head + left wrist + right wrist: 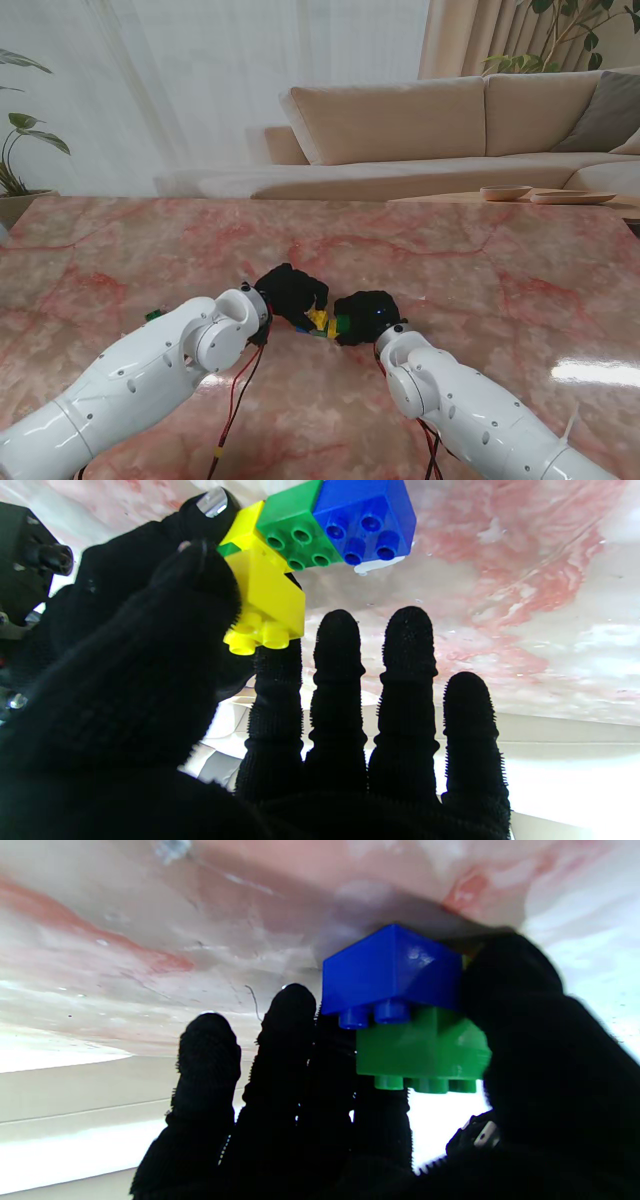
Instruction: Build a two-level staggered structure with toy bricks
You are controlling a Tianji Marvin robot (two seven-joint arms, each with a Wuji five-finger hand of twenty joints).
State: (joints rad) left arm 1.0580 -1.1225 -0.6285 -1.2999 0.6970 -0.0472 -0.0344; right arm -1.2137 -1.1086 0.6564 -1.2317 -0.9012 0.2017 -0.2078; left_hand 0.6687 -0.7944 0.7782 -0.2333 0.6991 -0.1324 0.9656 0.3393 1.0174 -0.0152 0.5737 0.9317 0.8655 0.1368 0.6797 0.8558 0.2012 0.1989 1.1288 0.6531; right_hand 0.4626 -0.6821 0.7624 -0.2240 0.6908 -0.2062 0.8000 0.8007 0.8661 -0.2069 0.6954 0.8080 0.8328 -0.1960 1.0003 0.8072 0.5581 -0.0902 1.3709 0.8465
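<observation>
Both black-gloved hands meet at the table's middle. My left hand (290,292) pinches a yellow brick (267,597) between thumb and forefinger (272,680), studs up, tilted against the row of bricks; the other fingers stay straight. A green brick (292,527) and a blue brick (367,515) stand beside it. In the right wrist view the blue brick (392,967) rests on the marble and the green brick (420,1047) sits offset over its studs. My right hand (365,313) is part open around that green brick. From the stand, only slivers of yellow (318,319), green and blue (343,324) show.
A small green piece (152,314) lies on the pink marble table (500,270) just left of my left forearm. Red cables (235,400) hang under both arms. A sofa and a side table with dishes stand beyond the table's far edge.
</observation>
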